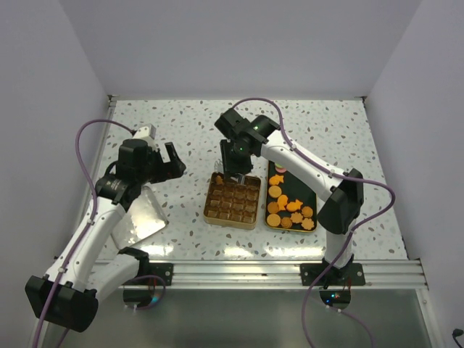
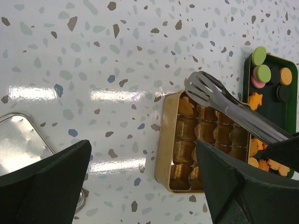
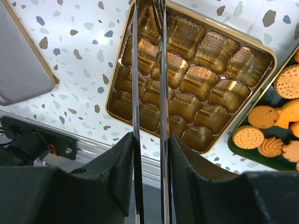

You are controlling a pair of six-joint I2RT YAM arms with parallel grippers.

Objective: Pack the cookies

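Several orange-tan cookies (image 1: pixel 290 206) lie on a dark green tray (image 1: pixel 270 221) right of a gold compartment box (image 1: pixel 232 201). One cookie (image 2: pixel 186 107) sits in the box's far-left corner cell. My right gripper (image 1: pixel 235 168) is shut on metal tongs (image 3: pixel 161 70), whose tips hang over the far-left part of the box (image 3: pixel 187 79). The tongs also show in the left wrist view (image 2: pixel 224 106). My left gripper (image 1: pixel 170 161) is open and empty, held above the table left of the box (image 2: pixel 166 140). More cookies (image 3: pixel 264 116) show at the right edge of the right wrist view.
A silver lid (image 1: pixel 145 214) lies on the table at the left, near the left arm. Green, pink and dark discs (image 2: pixel 261 72) sit at the far end of the green tray (image 2: pixel 292 100). White walls surround the table on three sides.
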